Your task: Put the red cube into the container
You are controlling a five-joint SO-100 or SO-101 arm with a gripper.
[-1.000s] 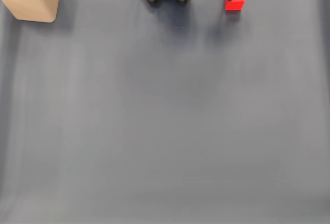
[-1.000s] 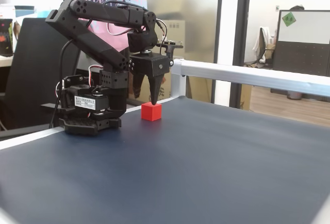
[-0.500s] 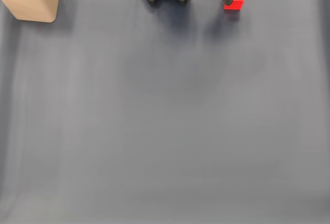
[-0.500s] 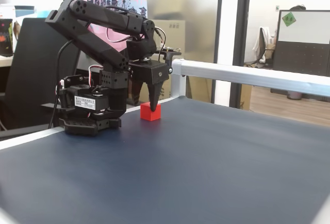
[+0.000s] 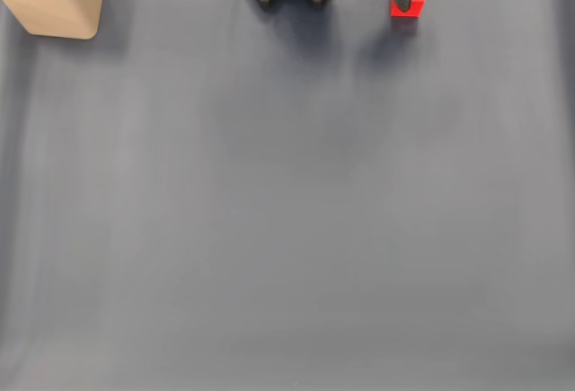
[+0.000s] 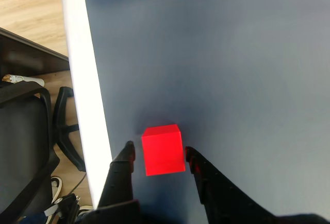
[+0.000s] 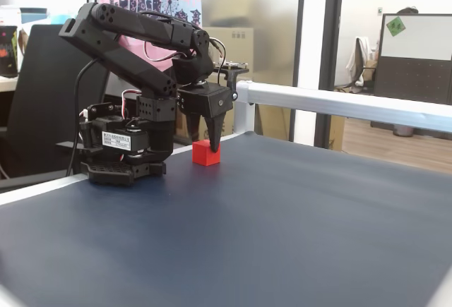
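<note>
With my gripper (image 6: 159, 158) open and straddling the red cube (image 6: 163, 149) on the table's (image 5: 287, 211) far edge at about one o'clock, I'd centre, close squarely on its flat sides, then lift toward the container (image 5: 54, 0) at eleven o'clock.

I work in an office. Behind my jaws stand glass partitions (image 7: 272, 32) with dark frames, and off to their side a dark pegboard panel (image 7: 413, 81) with a whiteboard (image 7: 417, 37) above it. Below my jaws, past the edge of my desk (image 6: 232, 54), sit a wood-look floor (image 6: 31, 7) and an office chair's black wheeled base (image 6: 64, 131).
</note>
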